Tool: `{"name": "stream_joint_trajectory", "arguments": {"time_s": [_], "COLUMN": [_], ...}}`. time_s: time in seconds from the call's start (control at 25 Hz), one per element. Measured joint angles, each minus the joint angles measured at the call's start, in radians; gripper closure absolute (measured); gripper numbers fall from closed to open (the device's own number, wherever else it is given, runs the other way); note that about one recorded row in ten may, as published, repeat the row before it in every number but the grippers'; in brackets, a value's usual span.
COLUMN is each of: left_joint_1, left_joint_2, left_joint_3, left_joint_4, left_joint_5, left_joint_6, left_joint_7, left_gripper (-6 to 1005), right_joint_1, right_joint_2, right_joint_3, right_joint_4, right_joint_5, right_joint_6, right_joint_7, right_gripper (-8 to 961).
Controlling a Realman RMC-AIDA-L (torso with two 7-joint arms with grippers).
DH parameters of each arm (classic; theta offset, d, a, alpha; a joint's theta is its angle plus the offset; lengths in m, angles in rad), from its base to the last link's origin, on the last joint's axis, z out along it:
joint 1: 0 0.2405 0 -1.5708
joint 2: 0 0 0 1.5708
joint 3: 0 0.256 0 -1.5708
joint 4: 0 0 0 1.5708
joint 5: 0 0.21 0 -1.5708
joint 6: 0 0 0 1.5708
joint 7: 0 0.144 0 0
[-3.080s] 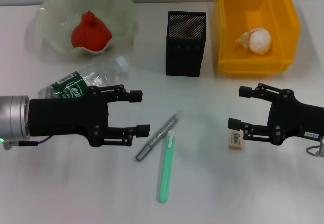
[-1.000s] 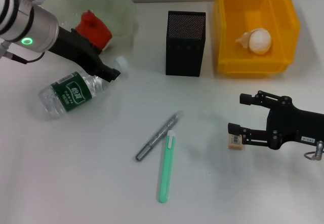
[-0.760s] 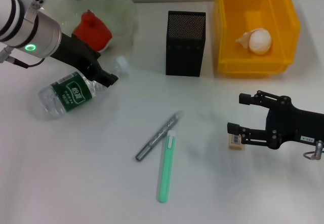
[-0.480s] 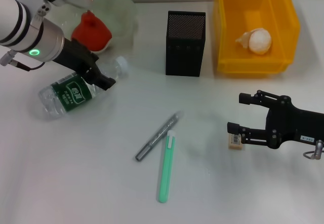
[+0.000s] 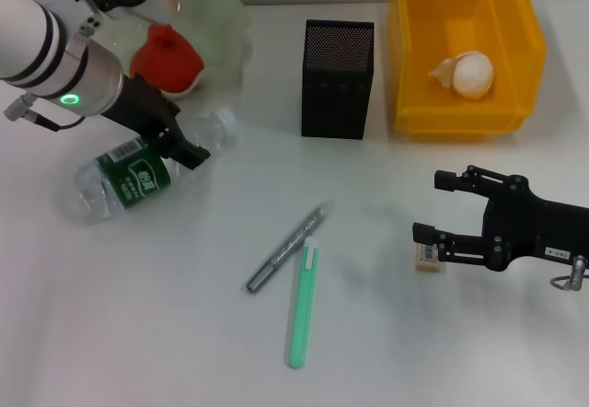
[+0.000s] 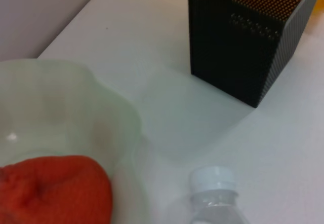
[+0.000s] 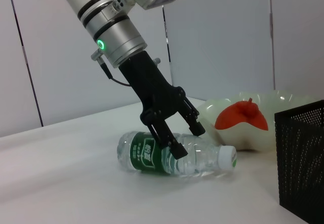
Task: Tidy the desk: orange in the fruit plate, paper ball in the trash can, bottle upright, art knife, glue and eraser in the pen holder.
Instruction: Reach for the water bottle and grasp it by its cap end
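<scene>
Orange (image 5: 164, 55) and paper ball (image 5: 471, 74) are stowed; left gripper (image 5: 189, 154), jaws spread, straddles lying bottle (image 5: 138, 175); right gripper (image 5: 440, 206) gapes beside eraser (image 5: 427, 257).

The left gripper (image 5: 189, 149) points steeply down with fingers (image 7: 174, 148) spread; the right gripper (image 5: 434, 206) lies level, fingers apart.

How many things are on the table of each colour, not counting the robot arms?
Red-orange: 1, the orange
Pale green: 1, the fruit plate
Black: 1, the pen holder
Yellow: 1, the trash can
White: 1, the paper ball
Clear: 1, the bottle
Grey: 1, pen
Green: 1, stick
Beige: 1, the eraser
Total: 9
</scene>
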Motion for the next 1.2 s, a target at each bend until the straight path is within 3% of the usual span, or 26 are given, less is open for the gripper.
{"name": "stream_joint_trajectory", "arguments": {"time_s": [0.28, 0.68, 1.2], "left_joint_1": [-0.004, -0.049, -0.072], "left_joint_2": [-0.003, -0.006, -0.007], "left_joint_3": [0.063, 0.124, 0.168], "left_joint_4": [-0.006, -0.107, -0.186], "left_joint_5": [-0.033, -0.067, -0.091], "left_joint_6": [-0.025, -0.117, -0.186], "left_joint_7": [-0.004, 0.002, 0.014], "left_gripper": [248, 251, 254], "right_joint_1": [0.000, -0.005, -0.005], "right_joint_2": [0.001, 0.008, 0.008], "right_joint_3": [0.000, 0.002, -0.001], "right_joint_4": [0.000, 0.000, 0.000], "right_joint_5": [0.000, 0.002, 0.002], "right_joint_6": [0.001, 0.001, 0.000], "right_joint_7": [0.000, 0.000, 0.000], "right_gripper": [127, 126, 126]}}
